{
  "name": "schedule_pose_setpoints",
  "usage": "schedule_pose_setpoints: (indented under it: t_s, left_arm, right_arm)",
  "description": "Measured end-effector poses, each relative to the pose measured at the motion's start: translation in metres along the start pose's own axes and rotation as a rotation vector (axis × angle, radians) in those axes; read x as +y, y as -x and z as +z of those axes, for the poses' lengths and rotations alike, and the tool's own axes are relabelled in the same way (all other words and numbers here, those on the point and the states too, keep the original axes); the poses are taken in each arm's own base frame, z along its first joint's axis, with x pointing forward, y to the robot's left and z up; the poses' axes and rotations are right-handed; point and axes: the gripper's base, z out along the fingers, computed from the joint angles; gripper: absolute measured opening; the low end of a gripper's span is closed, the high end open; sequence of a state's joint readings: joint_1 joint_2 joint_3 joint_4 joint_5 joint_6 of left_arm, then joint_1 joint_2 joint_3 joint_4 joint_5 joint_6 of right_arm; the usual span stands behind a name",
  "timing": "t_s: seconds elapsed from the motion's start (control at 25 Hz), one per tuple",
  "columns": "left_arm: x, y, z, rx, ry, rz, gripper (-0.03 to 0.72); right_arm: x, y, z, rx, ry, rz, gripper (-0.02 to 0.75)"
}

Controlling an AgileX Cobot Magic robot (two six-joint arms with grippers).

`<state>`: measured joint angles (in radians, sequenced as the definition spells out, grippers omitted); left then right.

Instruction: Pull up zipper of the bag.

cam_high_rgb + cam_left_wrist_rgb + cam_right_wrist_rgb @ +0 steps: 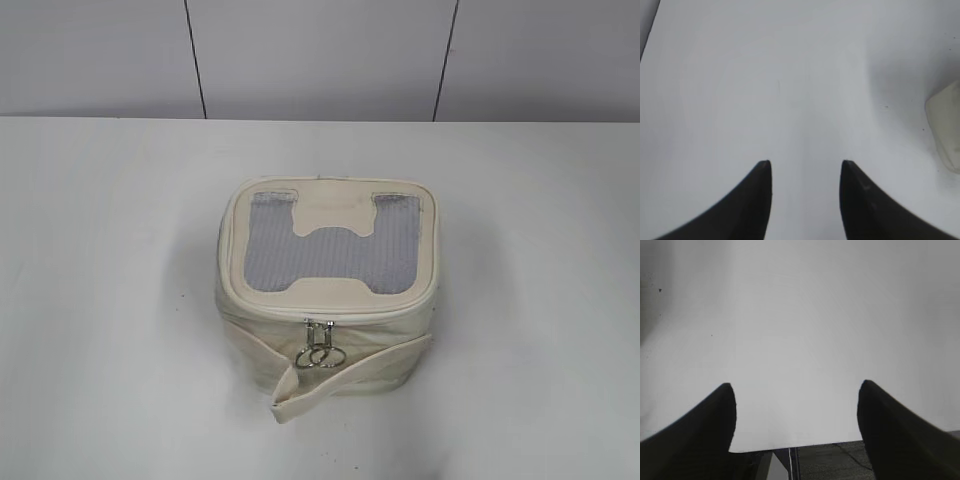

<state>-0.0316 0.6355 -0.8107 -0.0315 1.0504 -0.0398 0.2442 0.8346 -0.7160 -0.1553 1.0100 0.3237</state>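
The bag (pixel 328 285) is sitting mid-table (pixel 90 300), its zipper (pixel 320 345) pulls hanging together at the near side. The left gripper (pixel 806 172) is hovering half-open and empty left of the bag; the right gripper (pixel 796 392) is gaping wide, holding nothing.

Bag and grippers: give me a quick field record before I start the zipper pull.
bag: upright on the white table, lid shut
zipper pulls: two, side by side at front centre
strap: loose, lying across the front
left gripper: open, empty, bag corner at its right
right gripper: open wide, empty, above table edge
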Motion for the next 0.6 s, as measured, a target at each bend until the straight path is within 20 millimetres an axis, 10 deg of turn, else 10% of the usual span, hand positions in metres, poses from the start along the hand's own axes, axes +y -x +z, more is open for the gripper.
schedule_pose_setpoints:
  t_s: [0.28, 0.6]
  left_arm:
    - [0.002, -0.079, -0.023, -0.24, -0.038, 0.002, 0.348]
    - [0.001, -0.114, -0.043, -0.37, -0.052, 0.093, 0.348]
  right_arm:
    - [-0.018, -0.059, -0.019, -0.168, 0.032, 0.007, 0.587]
    - [-0.03, -0.104, -0.049, -0.441, 0.098, -0.104, 0.587]
